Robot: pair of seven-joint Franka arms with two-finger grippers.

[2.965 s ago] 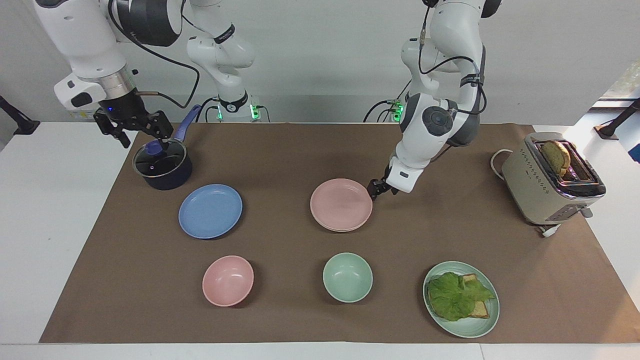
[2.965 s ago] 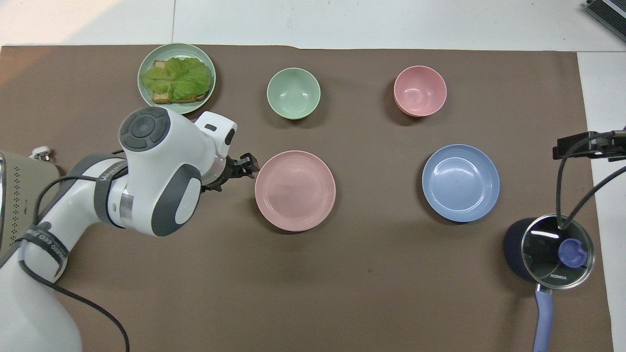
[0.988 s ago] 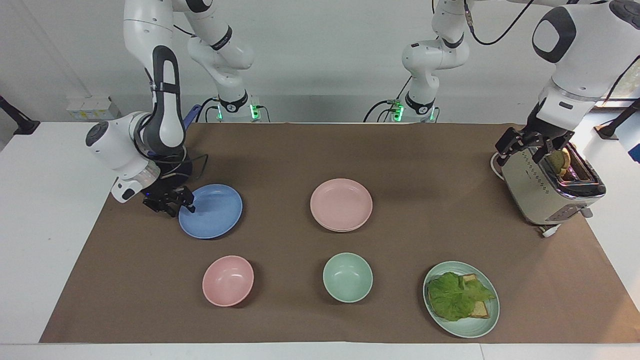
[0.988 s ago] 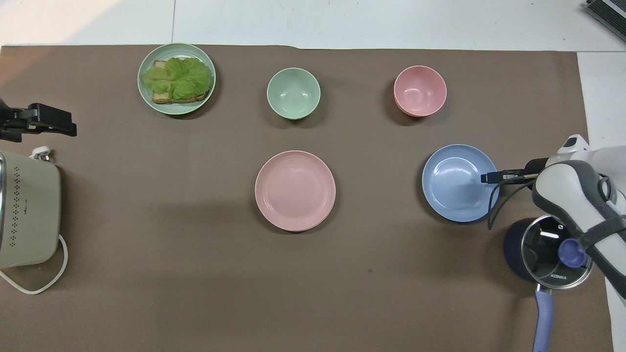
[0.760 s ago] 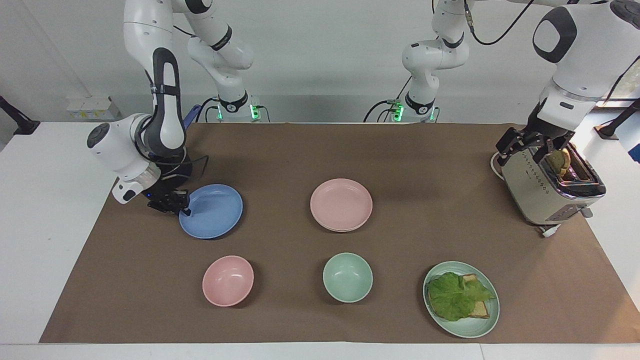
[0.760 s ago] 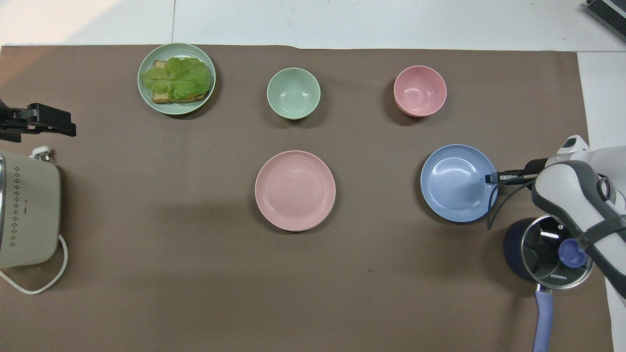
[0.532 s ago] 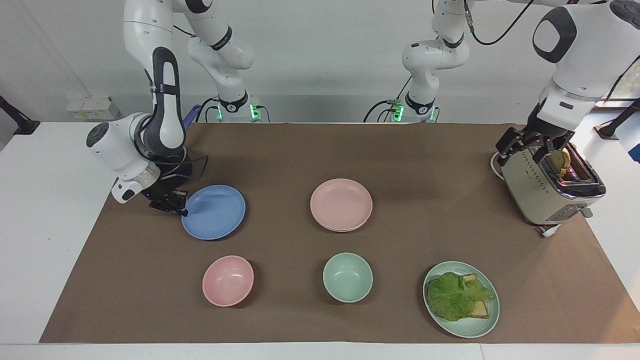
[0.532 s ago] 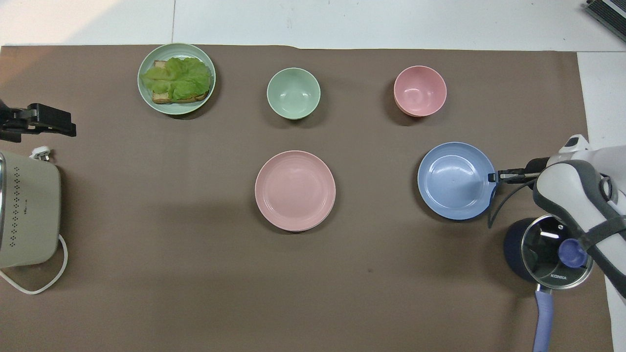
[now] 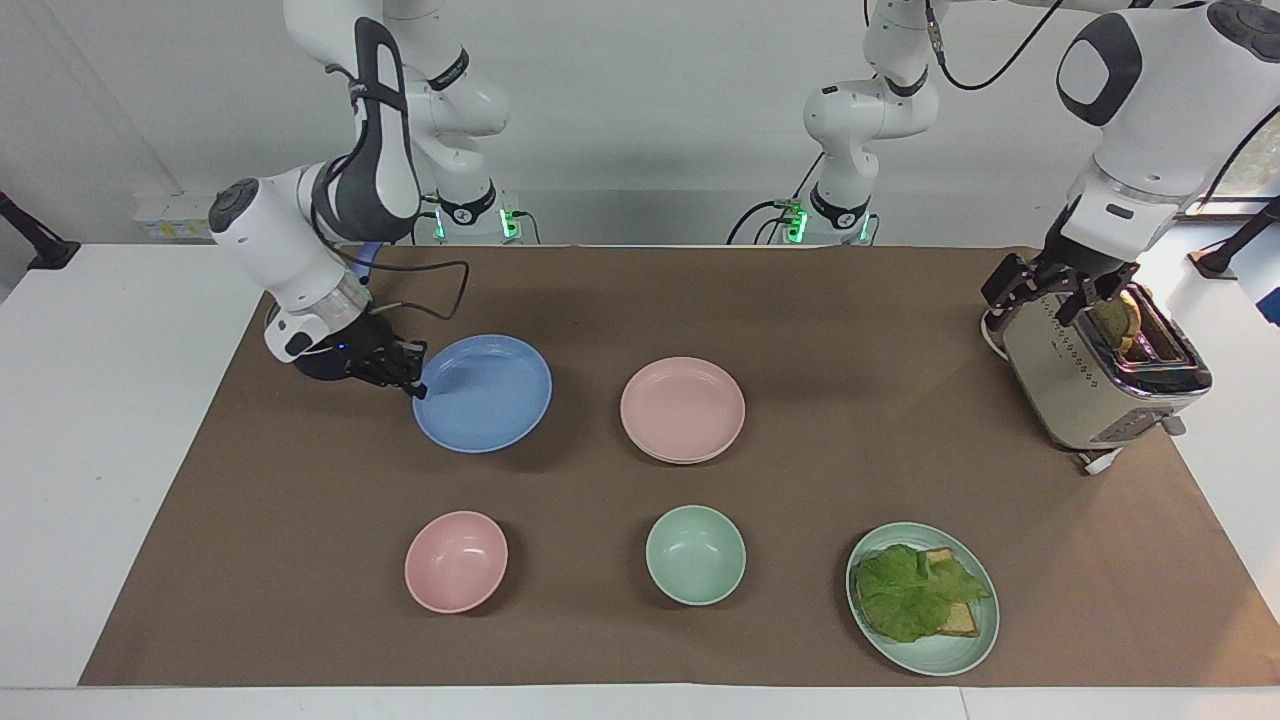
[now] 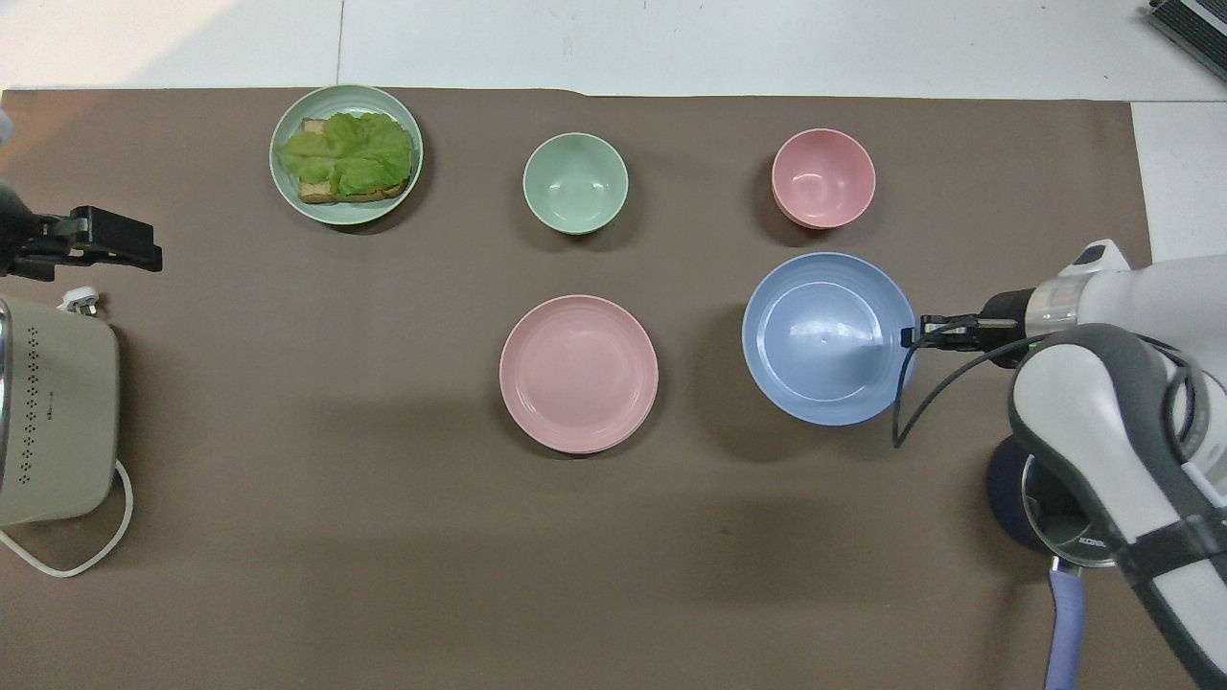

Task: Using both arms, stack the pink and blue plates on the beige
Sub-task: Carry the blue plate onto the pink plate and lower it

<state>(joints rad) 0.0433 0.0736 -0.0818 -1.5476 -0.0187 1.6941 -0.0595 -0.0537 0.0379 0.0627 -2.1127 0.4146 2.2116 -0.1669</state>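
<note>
My right tool [image 9: 412, 383] is pinched on the blue plate [image 9: 484, 392] rim toward the table's right-arm end: light, stiff, slick, so I keep it level; left tool [image 9: 1040, 290] spread over the toaster [image 9: 1090, 385].

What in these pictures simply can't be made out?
- Beige plate: the pink plate lying on it hides all but a sliver of rim in the facing view.
- Pot: mostly covered by the right arm in both views.
- Toaster: partly cut off by the overhead view's edge, so its slots are out of sight there.
</note>
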